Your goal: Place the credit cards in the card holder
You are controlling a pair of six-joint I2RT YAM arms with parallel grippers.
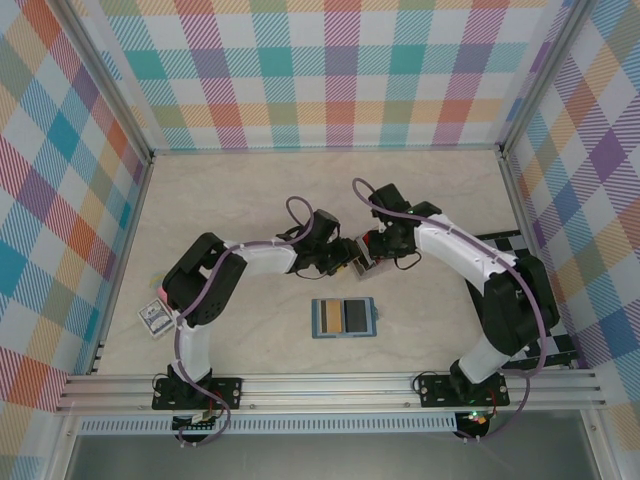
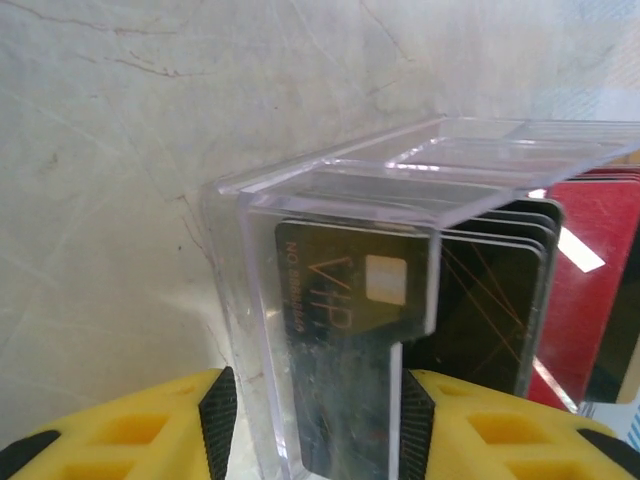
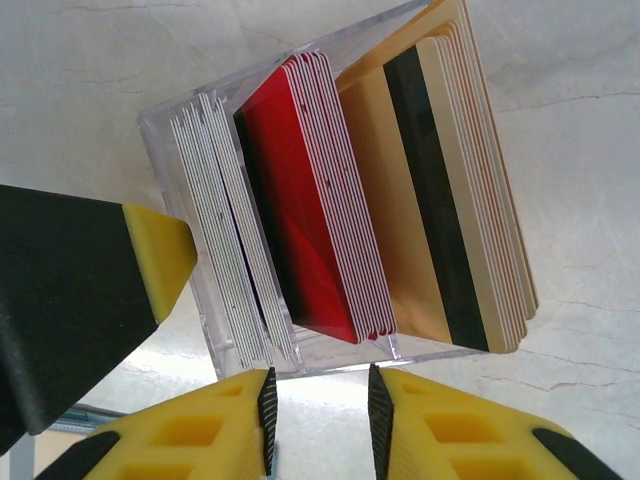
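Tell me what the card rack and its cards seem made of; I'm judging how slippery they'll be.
The card rack looks like clear, glossy hard plastic, perhaps acrylic: its contents show through its walls and its edges catch light. The red cards and gold cards look like thin, stiff, smooth plastic, judging by their crisp even edges and slight sheen.

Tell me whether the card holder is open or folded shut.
Open. The card holder lies spread flat on the table, its inside facing up with a tan and a dark panel side by side.
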